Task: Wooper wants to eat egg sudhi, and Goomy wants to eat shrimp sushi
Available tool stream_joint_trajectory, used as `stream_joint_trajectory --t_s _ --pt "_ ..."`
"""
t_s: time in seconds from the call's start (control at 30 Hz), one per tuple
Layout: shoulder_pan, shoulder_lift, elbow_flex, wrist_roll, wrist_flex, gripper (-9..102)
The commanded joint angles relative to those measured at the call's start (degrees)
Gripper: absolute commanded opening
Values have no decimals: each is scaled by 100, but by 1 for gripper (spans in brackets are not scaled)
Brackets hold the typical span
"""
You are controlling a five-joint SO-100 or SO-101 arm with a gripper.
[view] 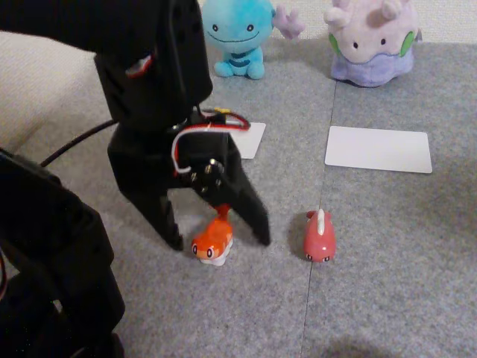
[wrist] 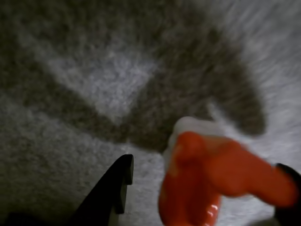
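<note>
Your gripper (view: 218, 240) is straddling the shrimp sushi (view: 213, 243) wide open, gripping nothing; closing off-centre risks squirting it out from between the fingers.

soft, even room light in the other view, slightly grainy; the wrist view is dim and blurred, with a broad dark shadow on the carpet (wrist: 94, 84).

Between the black fingers (view: 168, 224) of the black gripper (view: 218, 240) lay the shrimp sushi (view: 213, 242), glossy orange above, white beneath, with dark eyes; in the wrist view it (wrist: 211, 183) showed saturated orange-red with a white edge against speckled grey carpet (wrist: 94, 94). Beside the fingers sat a pink figure (view: 320, 237) with a white fin, and beyond them two white cards (view: 378, 149). Farther back were light-blue Wooper (view: 237, 33) with purple gills, and pale lilac Goomy (view: 373, 41) with green cheek spots and a darker purple base.
</note>
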Motion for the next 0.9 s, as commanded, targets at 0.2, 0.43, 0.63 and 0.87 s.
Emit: stream_joint_trajectory --t_s 0.2,0.43,0.63,0.87 --pt "44 -501 -35 422 -466 18" --pt "53 -536 -35 606 -483 0" --pt "378 -519 -149 712 -387 0" --pt "369 -633 -1529 800 325 0"
